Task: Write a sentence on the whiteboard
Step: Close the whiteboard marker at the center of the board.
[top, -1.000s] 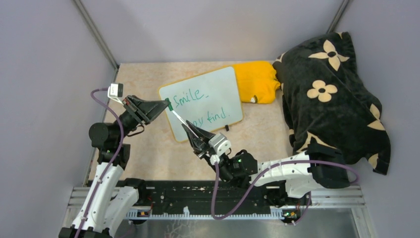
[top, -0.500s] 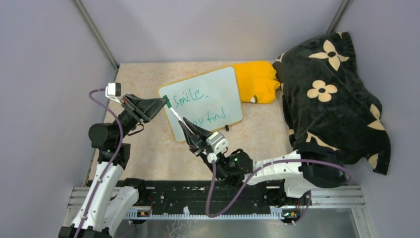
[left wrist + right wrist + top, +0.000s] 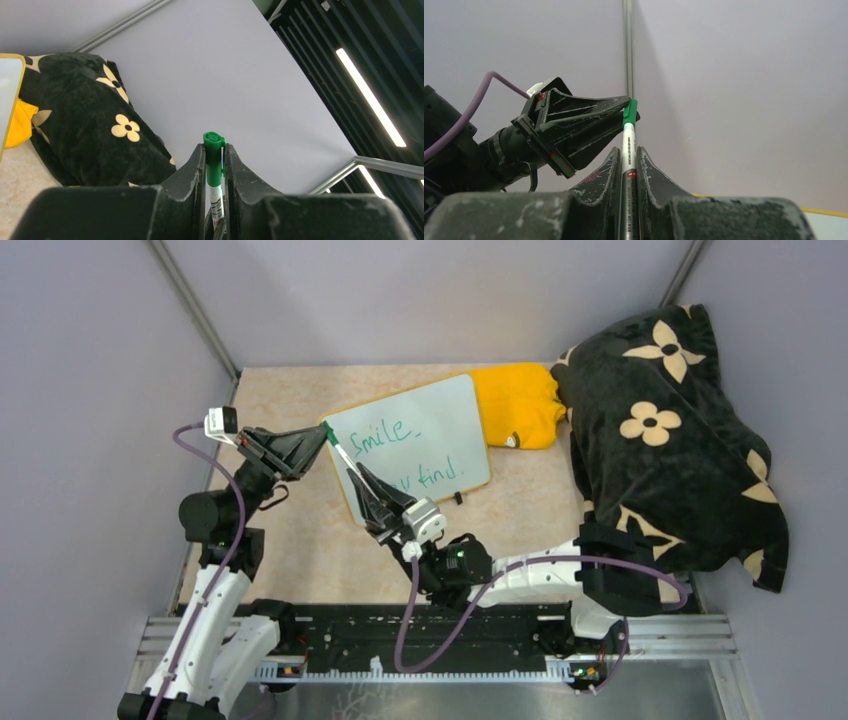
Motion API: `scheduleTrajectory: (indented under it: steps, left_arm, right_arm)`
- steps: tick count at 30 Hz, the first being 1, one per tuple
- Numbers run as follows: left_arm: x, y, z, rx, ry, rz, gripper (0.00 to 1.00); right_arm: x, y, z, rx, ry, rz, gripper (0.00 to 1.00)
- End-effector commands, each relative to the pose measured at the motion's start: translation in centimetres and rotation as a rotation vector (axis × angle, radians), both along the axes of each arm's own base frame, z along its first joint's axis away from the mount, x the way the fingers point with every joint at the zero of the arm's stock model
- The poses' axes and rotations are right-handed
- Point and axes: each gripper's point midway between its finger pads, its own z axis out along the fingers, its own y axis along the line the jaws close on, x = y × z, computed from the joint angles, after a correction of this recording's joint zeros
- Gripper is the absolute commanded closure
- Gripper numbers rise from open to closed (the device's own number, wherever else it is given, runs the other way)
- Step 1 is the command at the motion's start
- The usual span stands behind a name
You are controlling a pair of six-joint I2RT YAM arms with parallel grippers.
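The whiteboard [image 3: 430,415] lies flat on the table with a yellow-orange rim. The sentence [image 3: 400,450] is green writing, "Smile" above a second line whose start my right gripper hides. A white marker [image 3: 345,458] with a green cap [image 3: 329,433] spans both grippers above the board's left edge. My left gripper [image 3: 322,432] is shut on the green cap [image 3: 214,157]. My right gripper [image 3: 360,478] is shut on the marker's barrel [image 3: 628,165]. In the right wrist view the left gripper's fingers [image 3: 589,125] meet the cap [image 3: 629,114].
A folded yellow cloth [image 3: 520,400] lies against the board's right side. A black blanket with cream flowers [image 3: 670,430] is heaped at the right. Grey walls stand on three sides. A small black clip [image 3: 458,497] sits below the board.
Both grippers have moved left and slightly away together with the marker between them; the right arm has stretched further left. The cap still sits on the marker.
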Motion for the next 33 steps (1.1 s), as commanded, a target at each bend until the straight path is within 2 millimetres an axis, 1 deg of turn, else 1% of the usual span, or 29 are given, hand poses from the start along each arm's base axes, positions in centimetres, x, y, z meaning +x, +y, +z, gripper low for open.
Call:
scheduleTrajectory:
  steps: [1,12,23,25,29,30,31,33]
  left_arm:
    - [-2.3,-0.9,0.7,0.011,-0.059,-0.084,1.00]
    - [-2.3,-1.5,0.3,0.042,-0.049,-0.099,1.00]
    - [-2.4,-2.5,-0.7,0.116,-0.037,-0.125,1.00]
    - [-2.6,-2.6,-0.8,0.124,-0.038,-0.131,1.00]
    - [-2.9,-2.5,-0.9,0.128,-0.054,-0.117,1.00]
    - [-2.9,-2.4,-0.9,0.127,-0.059,-0.112,0.99]
    - [-2.9,-2.4,-0.9,0.126,-0.061,-0.108,0.94]
    - [-3.0,-2.3,-0.6,0.121,-0.073,-0.103,0.89]
  right_arm:
    - [-0.1,-2.3,4.6,0.224,-0.056,0.016,1.00]
    - [0.7,-1.6,5.1,0.218,-0.064,0.011,1.00]
    - [1.9,0.0,5.1,0.186,-0.059,0.013,1.00]
    - [2.1,0.1,5.0,0.182,-0.058,0.007,1.00]
    - [1.9,-0.4,4.9,0.179,-0.062,0.012,1.00]
    - [1.9,-0.6,4.9,0.178,-0.060,0.014,1.00]
    - [1.9,-0.7,4.8,0.173,-0.058,0.017,1.00]
    - [1.8,-1.0,4.8,0.171,-0.055,0.022,1.00]
